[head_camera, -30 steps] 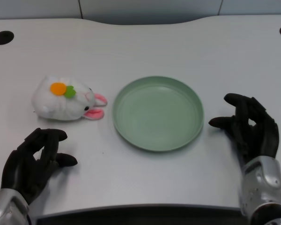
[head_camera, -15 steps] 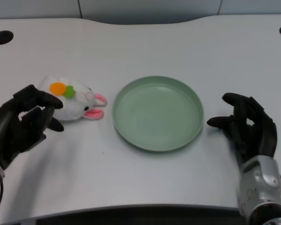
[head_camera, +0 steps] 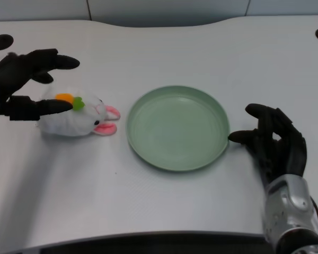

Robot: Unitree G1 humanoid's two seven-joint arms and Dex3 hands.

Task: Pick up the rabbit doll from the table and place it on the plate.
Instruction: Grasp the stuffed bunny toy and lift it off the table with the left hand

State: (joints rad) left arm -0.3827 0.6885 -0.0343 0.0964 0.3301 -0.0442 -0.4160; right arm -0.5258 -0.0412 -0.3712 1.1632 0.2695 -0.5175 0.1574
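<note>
- I see my left hand [head_camera: 22,84] at the picture's left edge, over the rabbit's left end, fingers spread apart and holding nothing; one lower finger overlaps the doll's top, though I cannot tell if it touches.
- The rabbit doll [head_camera: 77,117] lies on the white table [head_camera: 164,206], pink ears pointing at the plate.
- The green plate [head_camera: 177,128] sits just beside it, apart.

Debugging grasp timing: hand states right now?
Left hand: open, fingers spread over the rabbit doll, holding nothing.
Right hand: empty, resting on the table beside the plate.
</note>
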